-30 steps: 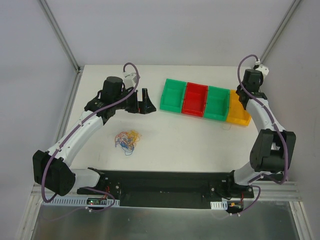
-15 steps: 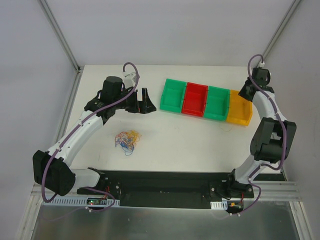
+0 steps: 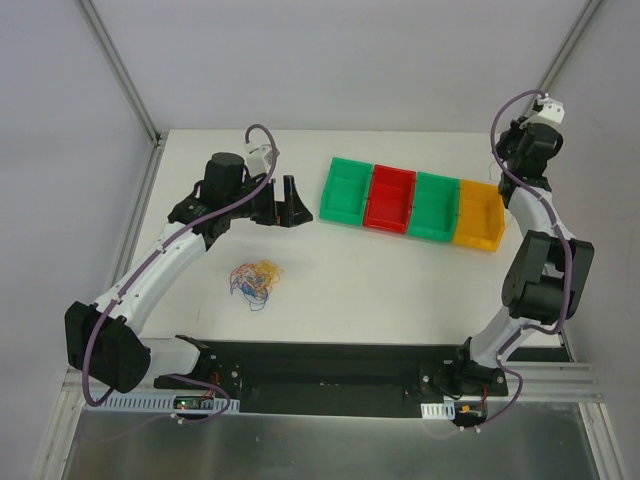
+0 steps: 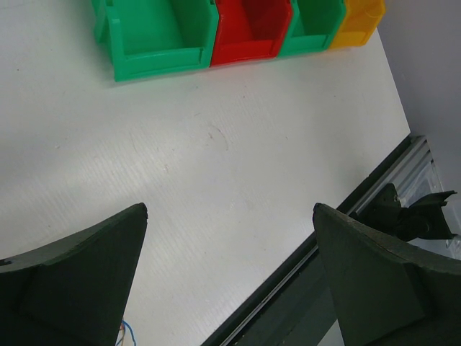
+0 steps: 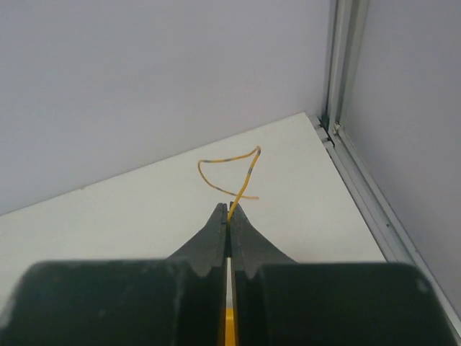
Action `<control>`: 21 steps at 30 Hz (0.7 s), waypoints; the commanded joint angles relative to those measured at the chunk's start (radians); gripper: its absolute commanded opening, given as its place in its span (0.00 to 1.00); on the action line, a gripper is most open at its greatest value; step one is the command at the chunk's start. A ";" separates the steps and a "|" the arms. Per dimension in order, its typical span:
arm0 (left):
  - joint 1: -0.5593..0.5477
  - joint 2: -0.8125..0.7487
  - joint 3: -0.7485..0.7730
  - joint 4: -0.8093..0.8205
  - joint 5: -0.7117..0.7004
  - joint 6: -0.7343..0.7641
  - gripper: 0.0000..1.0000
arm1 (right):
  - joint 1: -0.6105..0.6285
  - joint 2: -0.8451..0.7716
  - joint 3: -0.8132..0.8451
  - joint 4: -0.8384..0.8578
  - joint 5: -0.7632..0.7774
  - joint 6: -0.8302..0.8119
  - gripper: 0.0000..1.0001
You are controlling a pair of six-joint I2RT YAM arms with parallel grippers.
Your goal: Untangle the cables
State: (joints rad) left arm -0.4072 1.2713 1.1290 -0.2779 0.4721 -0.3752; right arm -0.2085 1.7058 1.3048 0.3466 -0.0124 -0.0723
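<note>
Right pincer (image 5: 228, 210): clenched on one yellow strand (image 5: 232, 169), held up over the far right corner of the bench (image 3: 380, 290).
Left pincer (image 4: 230, 210): released, holding nothing, up above the bench.
Knot (image 3: 256, 279): yellow, blue and red cables in a bunch on the bench, on the left side, well apart from the bins (image 3: 392, 200).
Done: I think one strand is out of the knot.
Left: the strand is not put down yet. The knot needs pulling apart, so most of the job is to come.
</note>
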 commanded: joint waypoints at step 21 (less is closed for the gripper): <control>-0.012 -0.035 -0.008 0.034 0.020 0.025 0.98 | 0.009 0.113 -0.233 0.795 -0.278 0.508 0.00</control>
State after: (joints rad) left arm -0.4072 1.2713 1.1282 -0.2722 0.4721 -0.3740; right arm -0.2127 1.8175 0.9882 1.0363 -0.2615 0.3199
